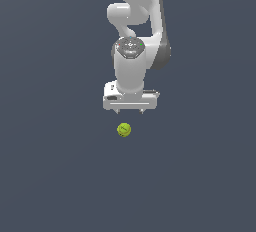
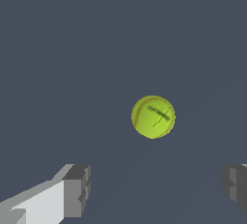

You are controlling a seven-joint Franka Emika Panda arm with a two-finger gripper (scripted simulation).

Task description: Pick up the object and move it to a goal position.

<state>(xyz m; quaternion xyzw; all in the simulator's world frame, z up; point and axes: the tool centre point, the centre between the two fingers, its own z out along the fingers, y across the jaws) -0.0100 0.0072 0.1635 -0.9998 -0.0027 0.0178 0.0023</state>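
The object is a small yellow-green ball (image 1: 124,129) with darker seam marks, lying on the flat dark grey floor. In the exterior view it sits just below the white gripper (image 1: 129,111), slightly toward that view's left of the gripper's middle. The gripper points down, and its two short fingertips (image 1: 117,111) stand wide apart with nothing between them. In the wrist view the ball (image 2: 153,117) lies beyond the open gripper (image 2: 157,189), whose grey pads (image 2: 77,189) show at both sides, well apart from the ball.
A plain dark grey surface (image 1: 55,166) fills the scene. The white arm (image 1: 135,21) rises above the gripper. No goal marker shows.
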